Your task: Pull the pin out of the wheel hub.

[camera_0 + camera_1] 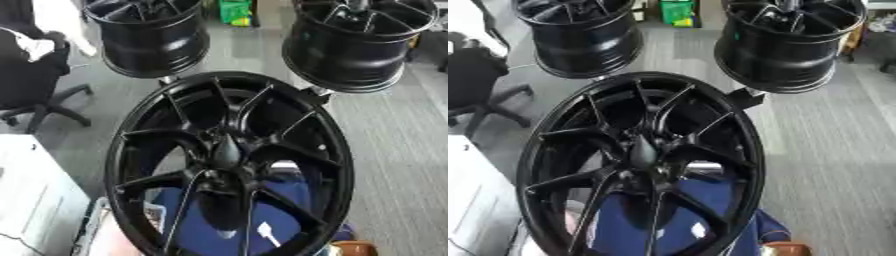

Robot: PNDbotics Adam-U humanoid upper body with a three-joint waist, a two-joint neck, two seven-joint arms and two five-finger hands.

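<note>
Front centre, glossy black spoked wheel hub (229, 160), blue cloth (223, 220) behind; fingers can't tell

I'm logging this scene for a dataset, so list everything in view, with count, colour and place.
Large spoked alloy wheel: one, black, centre foreground, face toward the camera.
Conical hub centre piece: one, black, middle of that wheel; whether it is the pin I cannot tell.
Smaller wheels: two, black, upper left and upper right.
Swivel office chair: one, black, left edge.
Blue fabric: one, blue, behind the lower spokes.
Green box: one, green, top centre.
Carpeted floor: grey, right side.
Robot hands: one in view, upper left.
</note>
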